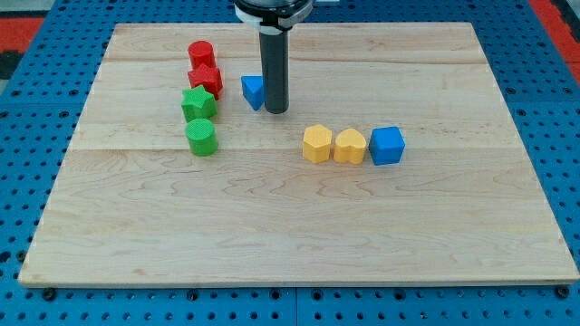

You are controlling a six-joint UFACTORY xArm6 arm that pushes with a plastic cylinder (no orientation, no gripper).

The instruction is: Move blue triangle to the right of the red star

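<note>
currently my tip (276, 110) rests on the wooden board (299, 226) directly against the view's right side of the blue triangle (253, 91); the two appear to touch. the rod (275, 68) stands upright and descends from the mount (272, 11) at the view's top edge. the rod carries no jaws and has hold of nothing; contact with the blue triangle is side-on only.

the blue triangle sits in the upper left-centre part of the board, to the view's right of the red star (206, 79), with a narrow gap between them. it is roughly level with the red star, slightly lower in the view.

a column of four blocks runs down the view's left part of the board:
- red cylinder (200, 53) at the top, touching or just beside the red star.
- red star directly below it.
- green star (198, 104) below the red star, apparently touching it.
- green cylinder (202, 137) at the bottom of the column, just beside the green star.

a row of three blocks lies to the view's right of centre, well apart from my tip:
- yellow hexagon (317, 143) at the view's left end.
- yellow heart (349, 145) in the middle, touching the yellow hexagon.
- blue cube (387, 145) at the view's right end, touching or just beside the yellow heart.

the board lies on a blue perforated table surface (27, 127).
</note>
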